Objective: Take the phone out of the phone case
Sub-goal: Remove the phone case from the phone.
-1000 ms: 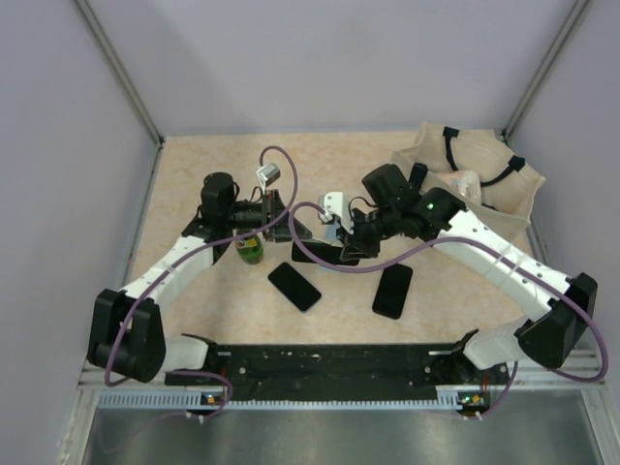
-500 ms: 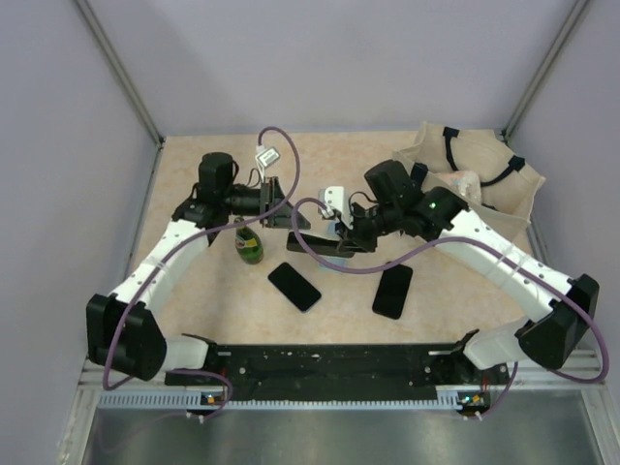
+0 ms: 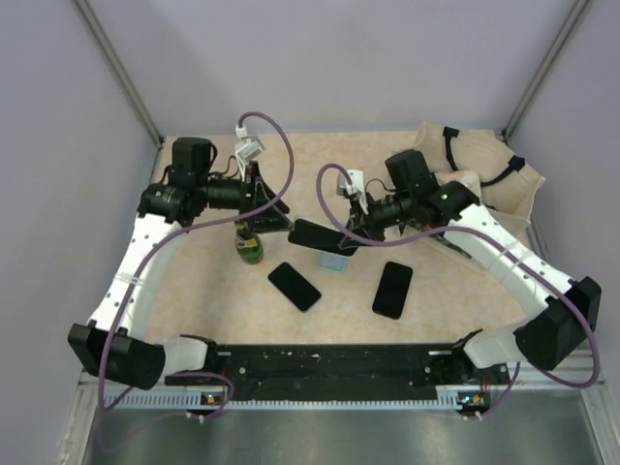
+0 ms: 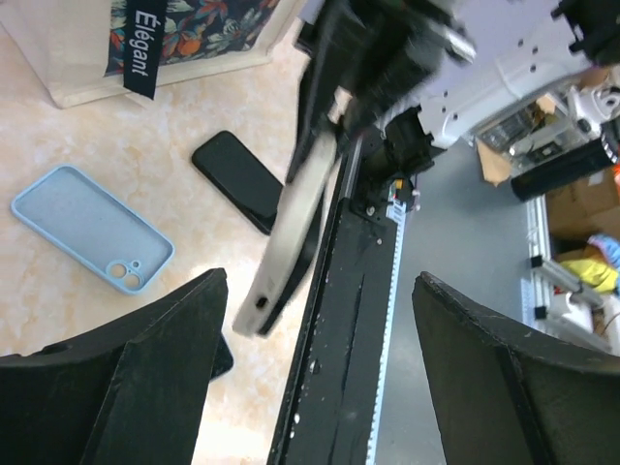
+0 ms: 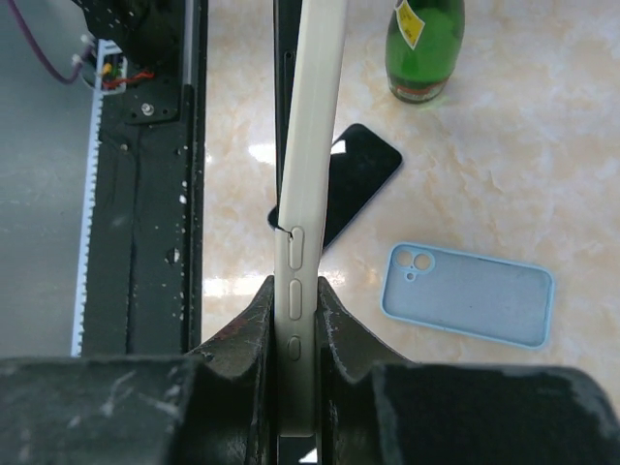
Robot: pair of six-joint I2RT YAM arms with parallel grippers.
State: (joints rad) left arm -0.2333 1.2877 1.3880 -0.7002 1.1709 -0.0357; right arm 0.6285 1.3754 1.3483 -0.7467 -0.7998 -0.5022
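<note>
My right gripper is shut on one end of a cream phone case. The dark phone sits in it, held above the table at centre and seen edge-on in the right wrist view. The left gripper is open with nothing between its fingers. It hangs just left of the cased phone's free end and does not touch it.
On the table lie a light blue empty case and two bare black phones. A green bottle stands under the left arm. A beige bag fills the back right corner.
The left gripper has opened wide and drawn back to the left, away from the cased phone. My right gripper has stayed almost in place, still gripping the case.
</note>
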